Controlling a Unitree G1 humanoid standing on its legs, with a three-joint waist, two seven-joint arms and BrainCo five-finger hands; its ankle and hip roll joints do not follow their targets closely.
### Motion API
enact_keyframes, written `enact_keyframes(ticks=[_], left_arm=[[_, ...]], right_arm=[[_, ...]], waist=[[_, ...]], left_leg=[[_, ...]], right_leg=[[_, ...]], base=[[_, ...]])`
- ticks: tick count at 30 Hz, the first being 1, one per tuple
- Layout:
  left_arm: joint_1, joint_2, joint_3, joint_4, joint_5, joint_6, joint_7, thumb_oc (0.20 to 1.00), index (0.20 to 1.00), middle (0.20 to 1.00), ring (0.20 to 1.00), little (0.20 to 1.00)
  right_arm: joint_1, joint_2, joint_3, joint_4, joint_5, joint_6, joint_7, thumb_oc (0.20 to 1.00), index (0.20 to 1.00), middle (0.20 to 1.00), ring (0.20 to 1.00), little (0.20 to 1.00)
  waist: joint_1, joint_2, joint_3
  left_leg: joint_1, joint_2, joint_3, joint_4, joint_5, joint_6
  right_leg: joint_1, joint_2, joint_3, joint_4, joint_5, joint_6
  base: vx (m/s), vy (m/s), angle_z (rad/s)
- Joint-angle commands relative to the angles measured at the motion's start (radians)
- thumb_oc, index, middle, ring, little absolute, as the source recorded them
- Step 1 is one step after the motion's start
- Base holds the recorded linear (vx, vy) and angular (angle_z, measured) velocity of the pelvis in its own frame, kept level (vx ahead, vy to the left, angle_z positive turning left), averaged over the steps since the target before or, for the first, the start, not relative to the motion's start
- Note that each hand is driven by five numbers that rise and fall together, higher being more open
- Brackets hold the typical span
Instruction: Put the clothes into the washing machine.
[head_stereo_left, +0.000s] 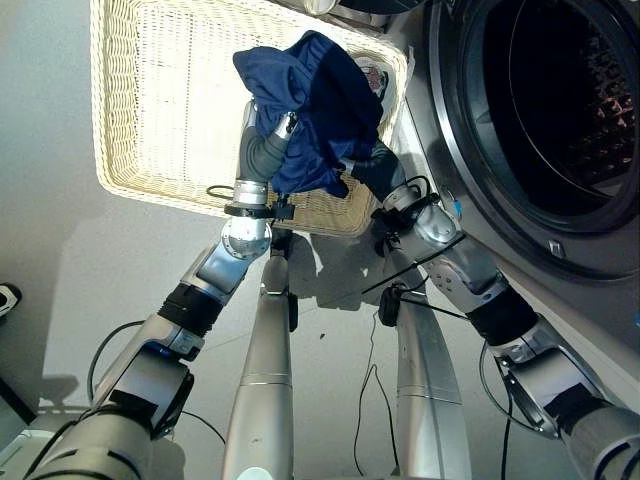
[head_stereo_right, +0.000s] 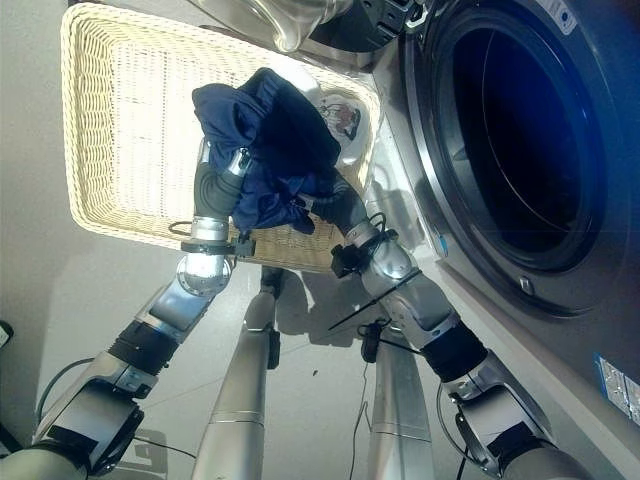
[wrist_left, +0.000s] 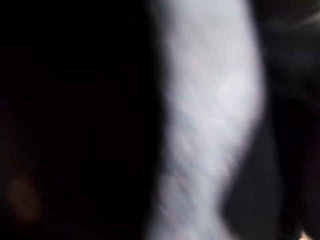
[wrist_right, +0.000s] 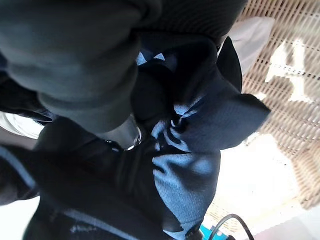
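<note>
Left eye view: both hands are lifting a dark-blue bundled cloth garment (head_stereo_left: 315, 105) above the cream wicker basket (head_stereo_left: 160, 90); left hand (head_stereo_left: 268, 135) and right hand (head_stereo_left: 365, 165) are buried in fabric, grip can't tell.

**Count of things in view**

One dark blue garment (head_stereo_left: 318, 110) is seen, bunched and held up over the basket. One white wicker basket (head_stereo_left: 160, 95) is counted, on the floor at the left. One second piece of clothing, pale with a printed patch (head_stereo_right: 343, 115), is seen lying in the basket's far right corner. One washing machine (head_stereo_left: 560, 130) is counted at the right, with one round open drum mouth. Two robot arms are seen reaching to the blue garment.
</note>
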Motion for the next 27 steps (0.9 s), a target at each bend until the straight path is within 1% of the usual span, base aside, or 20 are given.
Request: enact_keyframes(ticks=[1, 7, 8, 9, 10, 11, 13, 14, 16, 17, 19, 22, 23, 24, 27], left_arm=[[-0.017, -0.055, 0.001, -0.123, 0.074, -0.045, 0.008, 0.2, 0.2, 0.2, 0.2, 0.2], [-0.016, -0.06, -0.002, -0.129, 0.096, -0.036, 0.021, 0.2, 0.2, 0.2, 0.2, 0.2], [-0.015, -0.06, -0.003, -0.132, 0.107, -0.029, 0.03, 0.2, 0.2, 0.2, 0.2, 0.2], [-0.011, -0.058, -0.004, -0.131, 0.145, -0.013, 0.074, 0.2, 0.2, 0.2, 0.2, 0.2], [-0.01, -0.058, -0.002, -0.13, 0.153, -0.007, 0.092, 0.467, 0.467, 0.467, 0.467, 0.467], [-0.009, -0.057, -0.001, -0.13, 0.168, 0.002, 0.129, 1.0, 1.0, 1.0, 1.0, 1.0], [-0.007, -0.057, 0.001, -0.132, 0.186, 0.017, 0.163, 1.0, 1.0, 1.0, 1.0, 1.0], [-0.002, -0.056, 0.007, -0.125, 0.21, 0.034, 0.217, 1.0, 1.0, 1.0, 1.0, 1.0], [-0.002, -0.056, 0.008, -0.124, 0.22, 0.042, 0.236, 1.0, 1.0, 1.0, 1.0, 1.0], [-0.001, -0.055, 0.012, -0.115, 0.249, 0.061, 0.3, 1.0, 1.0, 1.0, 1.0, 1.0], [0.0, -0.053, 0.023, -0.101, 0.265, 0.081, 0.347, 1.0, 1.0, 1.0, 1.0, 1.0], [-0.001, -0.046, 0.027, -0.087, 0.291, 0.131, 0.389, 1.0, 1.0, 1.0, 1.0, 1.0], [-0.001, -0.046, 0.027, -0.087, 0.291, 0.131, 0.389, 1.0, 1.0, 1.0, 1.0, 1.0], [-0.002, -0.045, 0.029, -0.082, 0.299, 0.15, 0.398, 1.0, 1.0, 1.0, 1.0, 1.0], [-0.011, -0.033, 0.031, -0.064, 0.32, 0.195, 0.431, 1.0, 1.0, 1.0, 1.0, 1.0]], right_arm=[[0.005, 0.077, 0.042, -0.141, 0.041, -0.119, -0.022, 0.2, 0.2, 0.2, 0.2, 0.2], [0.018, 0.083, 0.03, -0.149, 0.043, -0.129, -0.03, 0.2, 0.2, 0.2, 0.2, 0.2], [0.023, 0.084, 0.029, -0.152, 0.048, -0.132, -0.033, 0.2, 0.2, 0.2, 0.2, 0.2], [0.034, 0.081, 0.023, -0.163, 0.063, -0.131, -0.039, 0.2, 0.2, 0.2, 0.2, 0.2], [0.036, 0.082, 0.023, -0.165, 0.067, -0.131, -0.041, 0.2, 0.2, 0.2, 0.2, 0.2], [0.039, 0.082, 0.023, -0.166, 0.073, -0.131, -0.038, 0.2, 0.2, 0.2, 0.2, 0.2], [0.042, 0.082, 0.023, -0.167, 0.077, -0.134, -0.039, 0.2, 0.2, 0.2, 0.2, 0.2], [0.048, 0.087, 0.022, -0.166, 0.08, -0.135, -0.035, 0.2, 0.2, 0.2, 0.2, 0.2], [0.048, 0.087, 0.022, -0.167, 0.081, -0.135, -0.036, 0.2, 0.2, 0.2, 0.2, 0.2], [0.045, 0.088, 0.024, -0.171, 0.094, -0.132, -0.046, 0.2, 0.2, 0.2, 0.2, 0.2], [0.044, 0.088, 0.024, -0.162, 0.103, -0.152, -0.057, 0.2, 0.2, 0.2, 0.2, 0.2], [0.044, 0.093, 0.017, -0.155, 0.128, -0.187, -0.077, 0.2, 0.2, 0.2, 0.2, 0.2], [0.044, 0.093, 0.017, -0.155, 0.128, -0.187, -0.077, 0.2, 0.2, 0.2, 0.2, 0.2], [0.041, 0.094, 0.012, -0.152, 0.139, -0.2, -0.081, 0.2, 0.2, 0.2, 0.2, 0.2], [0.036, 0.094, -0.005, -0.146, 0.198, -0.24, -0.086, 0.2, 0.2, 0.2, 0.2, 0.2]], waist=[[-0.029, 0.09, -0.022], [-0.032, 0.09, -0.022], [-0.033, 0.09, -0.022], [-0.035, 0.09, -0.022], [-0.035, 0.091, -0.022], [-0.035, 0.091, -0.022], [-0.034, 0.091, -0.022], [-0.033, 0.091, -0.022], [-0.033, 0.091, -0.022], [-0.032, 0.091, -0.022], [-0.028, 0.09, -0.022], [-0.023, 0.09, -0.022], [-0.023, 0.09, -0.022], [-0.022, 0.089, -0.022], [-0.022, 0.087, -0.022]], left_leg=[[-0.035, -0.145, 0.04, -0.034, 0.079, 0.116], [-0.041, -0.144, 0.042, -0.03, 0.079, 0.117], [-0.041, -0.144, 0.042, -0.028, 0.078, 0.117], [-0.042, -0.144, 0.042, -0.026, 0.078, 0.118], [-0.042, -0.144, 0.042, -0.025, 0.079, 0.118], [-0.042, -0.145, 0.042, -0.024, 0.078, 0.118], [-0.041, -0.145, 0.041, -0.026, 0.078, 0.118], [-0.04, -0.145, 0.04, -0.024, 0.078, 0.118], [-0.041, -0.145, 0.04, -0.023, 0.078, 0.118], [-0.043, -0.144, 0.039, -0.021, 0.078, 0.117], [-0.045, -0.144, 0.037, -0.019, 0.079, 0.117], [-0.046, -0.144, 0.033, -0.016, 0.078, 0.115], [-0.046, -0.144, 0.033, -0.016, 0.078, 0.115], [-0.046, -0.145, 0.032, -0.016, 0.079, 0.115], [-0.049, -0.141, 0.031, -0.015, 0.08, 0.114]], right_leg=[[0.036, 0.078, -0.127, 0.008, -0.012, 0.084], [0.03, 0.078, -0.125, 0.012, -0.011, 0.085], [0.03, 0.077, -0.125, 0.013, -0.011, 0.086], [0.028, 0.077, -0.123, 0.017, -0.012, 0.085], [0.027, 0.077, -0.123, 0.018, -0.012, 0.085], [0.028, 0.077, -0.123, 0.019, -0.013, 0.085], [0.028, 0.078, -0.122, 0.02, -0.013, 0.085], [0.029, 0.077, -0.123, 0.022, -0.015, 0.085], [0.028, 0.077, -0.123, 0.023, -0.015, 0.085], [0.026, 0.076, -0.123, 0.027, -0.017, 0.085], [0.024, 0.075, -0.125, 0.032, -0.019, 0.084], [0.023, 0.072, -0.13, 0.04, -0.023, 0.086], [0.023, 0.072, -0.13, 0.04, -0.023, 0.086], [0.024, 0.072, -0.132, 0.04, -0.023, 0.086], [0.023, 0.069, -0.134, 0.044, -0.022, 0.087]], base=[[0.0, 0.0, 0.0], [0.0, 0.0, 0.0], [0.0, 0.0, 0.0], [0.0, 0.0, 0.0], [0.0, 0.0, 0.0], [0.0, 0.0, 0.0], [0.0, 0.0, 0.0], [0.0, 0.0, 0.0], [0.0, 0.0, 0.0], [0.0, 0.0, 0.0], [0.0, 0.0, 0.0], [0.0, 0.0, 0.0], [0.0, 0.0, 0.0], [0.0, 0.0, 0.0], [0.0, 0.0, 0.0]])
